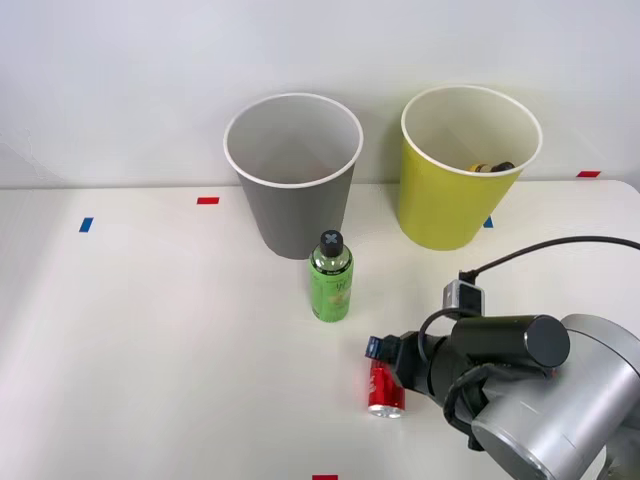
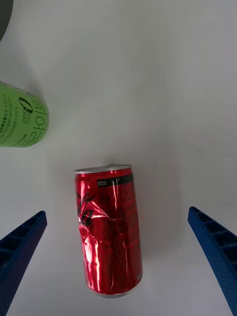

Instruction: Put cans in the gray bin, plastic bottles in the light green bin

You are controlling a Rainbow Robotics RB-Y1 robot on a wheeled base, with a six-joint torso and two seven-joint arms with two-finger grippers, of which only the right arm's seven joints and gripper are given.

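A dented red can (image 1: 385,390) (image 2: 108,229) lies on its side on the white table, near the front. My right gripper (image 1: 383,358) (image 2: 117,213) hovers just over it, open, one blue finger (image 2: 19,249) on either side of the can and neither touching it. A green plastic bottle (image 1: 331,278) (image 2: 22,121) with a black cap stands upright a little beyond the can, in front of the gray bin (image 1: 292,190). The light green bin (image 1: 452,195) stands to the right of the gray one, at the back of the table.
Something dark and yellow (image 1: 492,167) lies inside the light green bin. Small red tape marks (image 1: 207,200) and blue tape marks (image 1: 86,224) dot the table. My arm's silver body (image 1: 560,400) fills the front right corner. A white wall rises behind the bins.
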